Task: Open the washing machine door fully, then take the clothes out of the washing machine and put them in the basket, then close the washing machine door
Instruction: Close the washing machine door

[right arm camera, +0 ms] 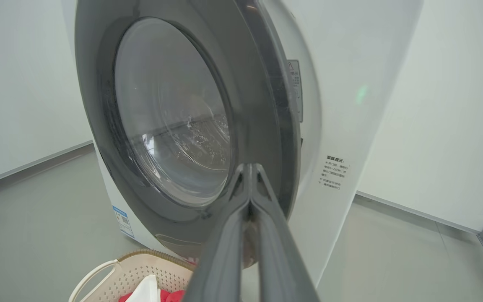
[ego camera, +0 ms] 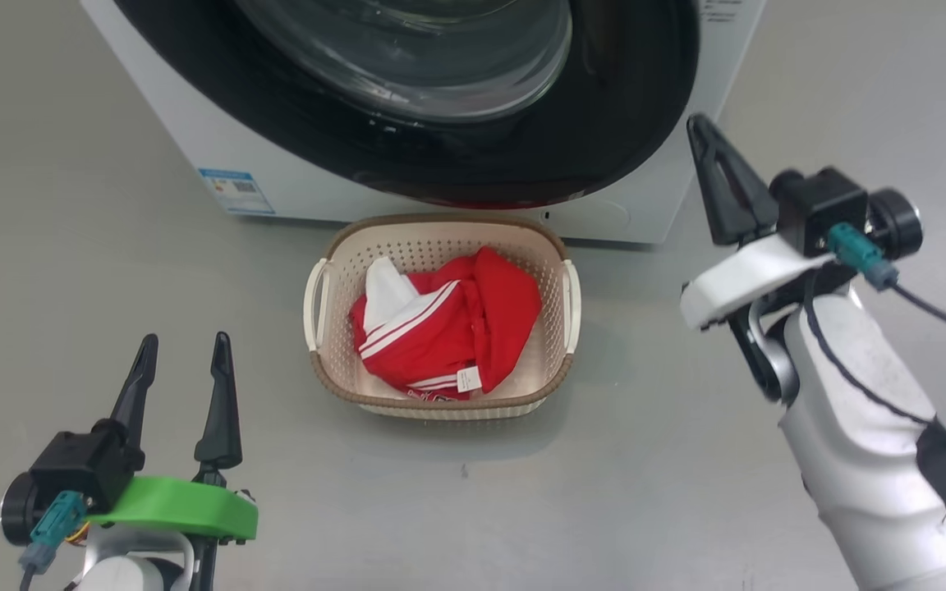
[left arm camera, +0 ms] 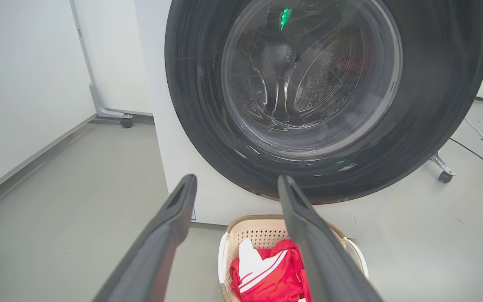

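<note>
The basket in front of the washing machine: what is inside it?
Red clothes with white stripes lie heaped inside the basket, a small white tag showing. They cover most of its bottom, so anything beneath them is hidden.

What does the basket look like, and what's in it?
The basket is cream plastic full of little holes, shaped like a rounded rectangle, with a brown woven-look rim and a white handle on each side. It stands upright on the grey floor, just in front of the white washing machine. Red clothes with white stripes lie bunched inside it.
</note>
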